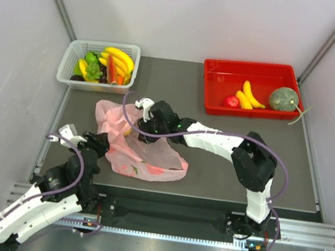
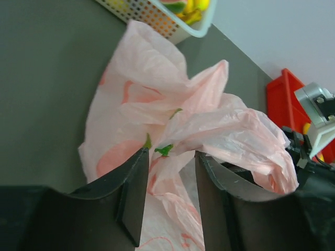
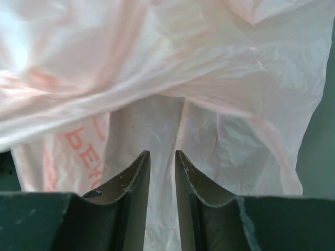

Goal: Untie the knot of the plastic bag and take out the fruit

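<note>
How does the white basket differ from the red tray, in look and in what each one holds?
The white basket has perforated walls; the red tray has solid ones. The basket carries a heap of fruit; the tray holds only two bananas, a red fruit and a green melon. Both are rectangular and stand at the far edge of the table.

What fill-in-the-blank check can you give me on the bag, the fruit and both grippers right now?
1. The green melon lies in the ___ tray.
2. Beside it lie a small red fruit and yellow ___.
3. The left gripper and right gripper both face the pink plastic ___.
4. The large bananas lie in the white ___ at far left.
Missing: red; bananas; bag; basket.
</note>
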Motion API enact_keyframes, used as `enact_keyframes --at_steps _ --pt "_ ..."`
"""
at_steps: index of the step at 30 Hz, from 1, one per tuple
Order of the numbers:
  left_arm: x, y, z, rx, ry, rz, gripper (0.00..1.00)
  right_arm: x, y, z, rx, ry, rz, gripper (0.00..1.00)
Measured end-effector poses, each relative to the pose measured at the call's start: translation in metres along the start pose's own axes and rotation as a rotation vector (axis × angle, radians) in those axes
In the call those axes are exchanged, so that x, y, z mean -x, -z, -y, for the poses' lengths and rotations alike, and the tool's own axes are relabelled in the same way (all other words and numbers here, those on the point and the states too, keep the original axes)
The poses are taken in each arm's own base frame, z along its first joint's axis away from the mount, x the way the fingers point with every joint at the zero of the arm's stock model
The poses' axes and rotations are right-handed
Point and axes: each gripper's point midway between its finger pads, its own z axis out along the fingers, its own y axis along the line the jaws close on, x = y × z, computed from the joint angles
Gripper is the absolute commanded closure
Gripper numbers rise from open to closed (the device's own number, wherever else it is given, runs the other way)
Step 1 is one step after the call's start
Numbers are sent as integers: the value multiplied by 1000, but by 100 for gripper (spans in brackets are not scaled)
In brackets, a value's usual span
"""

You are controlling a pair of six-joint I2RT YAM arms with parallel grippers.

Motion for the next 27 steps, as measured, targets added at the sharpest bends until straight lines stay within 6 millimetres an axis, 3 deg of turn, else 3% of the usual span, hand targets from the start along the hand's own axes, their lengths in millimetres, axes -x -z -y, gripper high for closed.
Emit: enact_keyframes --at_steps 1,2,4,5,9,16,20,26,27 --pt "0 1 -6 24 -2 1 44 -3 -3 2 -4 -4 -6 68" --pt "1 1 -12 49 -3 4 24 -4 -4 2 -8 -10 -8 65" --pt "2 3 -23 95 2 13 5 -3 -5 3 -10 -17 -3 54" --pt "4 4 -27 113 6 19 1 -1 -6 2 -9 -19 5 51" --pt "3 4 -35 146 19 25 1 7 -7 0 3 -18 38 40" --pt "-6 4 -40 191 -11 -10 1 9 -9 3 15 -45 63 39" --pt "-1 8 -30 182 -1 -45 1 -20 -9 17 -12 -76 15 40" --pt "26 15 -5 102 86 -27 1 -86 -7 37 -70 -117 -108 43" --pt "29 17 -4 90 95 -21 1 -84 -5 37 -71 -116 -94 43"
